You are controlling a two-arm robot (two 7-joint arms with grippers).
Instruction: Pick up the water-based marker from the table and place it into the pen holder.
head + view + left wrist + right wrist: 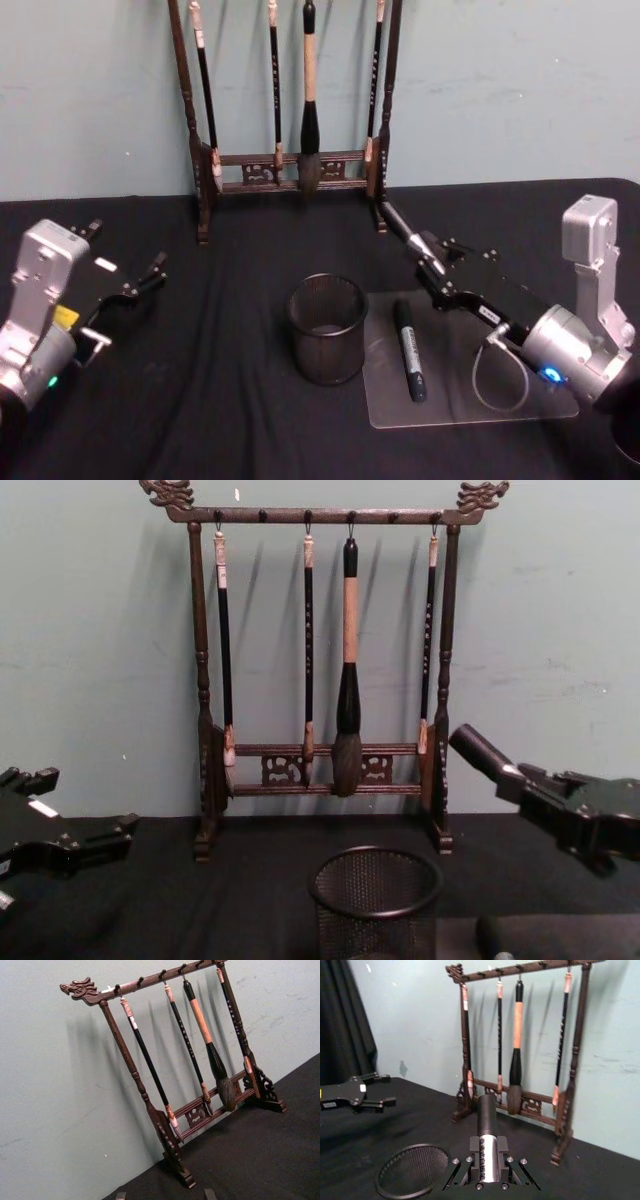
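Two markers are present: a spare marker (409, 350) lies loose on the clear mat (450, 405) just right of the pen holder (327, 345), and the water-based marker (405, 230) is clamped in the right claw (443, 268), above the table (200, 400), its dark end angled up toward the brush rack (290, 170). It sits behind and right of the holder's mouth, so it likely needs tipping down over the rim. The left claw (140, 285) is parked at the table's left, fingers apart.
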